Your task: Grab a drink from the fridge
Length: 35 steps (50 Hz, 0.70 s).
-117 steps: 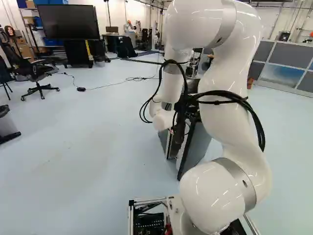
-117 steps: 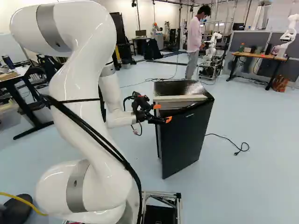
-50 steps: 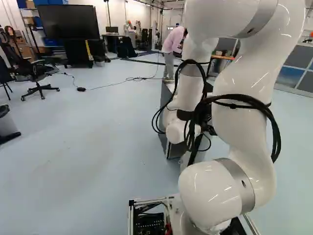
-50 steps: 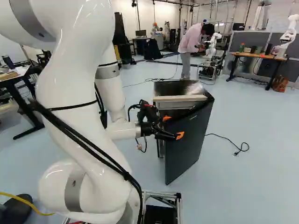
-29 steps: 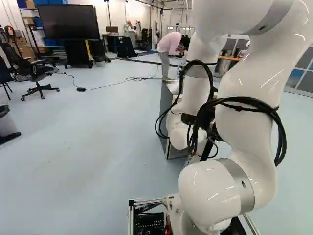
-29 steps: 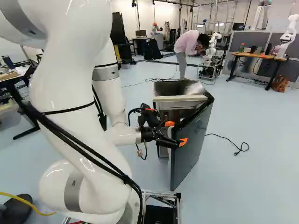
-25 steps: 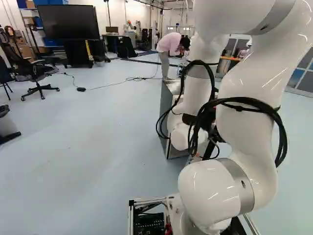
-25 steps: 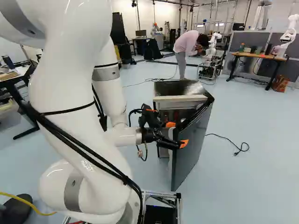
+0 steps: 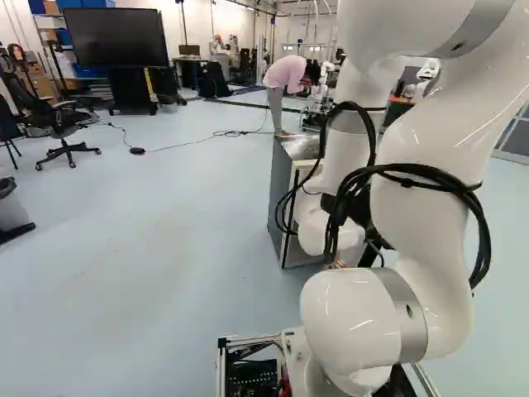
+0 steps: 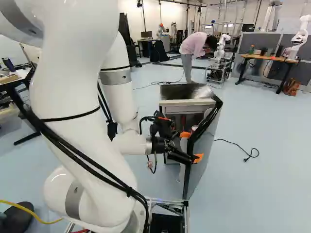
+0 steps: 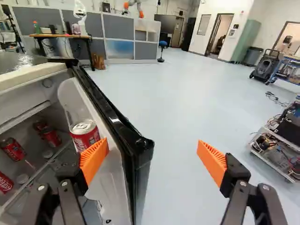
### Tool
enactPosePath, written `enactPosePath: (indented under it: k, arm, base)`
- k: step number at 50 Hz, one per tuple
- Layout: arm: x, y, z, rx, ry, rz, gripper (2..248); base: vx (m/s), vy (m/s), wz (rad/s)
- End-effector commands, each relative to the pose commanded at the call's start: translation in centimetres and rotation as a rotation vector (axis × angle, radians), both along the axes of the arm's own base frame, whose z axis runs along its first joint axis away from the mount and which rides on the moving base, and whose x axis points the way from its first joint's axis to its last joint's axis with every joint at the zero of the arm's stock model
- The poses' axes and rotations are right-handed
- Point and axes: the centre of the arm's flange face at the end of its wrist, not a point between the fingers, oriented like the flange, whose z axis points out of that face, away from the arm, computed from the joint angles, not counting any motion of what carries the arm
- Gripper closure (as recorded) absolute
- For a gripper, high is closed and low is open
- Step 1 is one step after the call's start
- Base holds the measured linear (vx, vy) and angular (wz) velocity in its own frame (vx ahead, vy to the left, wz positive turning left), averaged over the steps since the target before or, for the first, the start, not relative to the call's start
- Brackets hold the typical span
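Observation:
My gripper (image 10: 191, 146) is at the free edge of the black fridge door (image 10: 200, 170), which hangs open from the fridge (image 10: 187, 92). In the wrist view the gripper (image 11: 152, 146) has its fingers wide apart. The door's black edge (image 11: 140, 146) lies between them, with one finger on the inner side and the other outside; contact is unclear. A red can (image 11: 84, 134) sits in the door's inner shelf, partly behind the inner finger. Deeper in the fridge lie several more red cans, one (image 11: 13, 149) near another (image 11: 50, 136).
Beyond the fridge are a wooden table (image 10: 272, 58) with small items and another robot (image 10: 302, 36). A black cable (image 10: 238, 144) lies beside the fridge. A frame with electronics (image 11: 279, 150) stands outside the door. An office chair (image 9: 62, 124) is far off.
The fridge door has swung wider, showing its pale inner side and the fridge's interior. My arm has moved rightward in both base views, the gripper staying at the door's edge. The base has not moved.

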Motion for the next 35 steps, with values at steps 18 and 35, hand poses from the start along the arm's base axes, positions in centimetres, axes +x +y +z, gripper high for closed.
enactPosePath:
  k: [18, 35]
  arm:
    - [-1.0, -2.2, 0.0, 0.0, -0.001, -0.1, 3]
    - [-1.1, -4.9, -0.1, -0.003, -0.013, -0.208, 3]
  base:
    - [0.0, 0.0, 0.0]
    - [0.0, 0.0, 0.0]
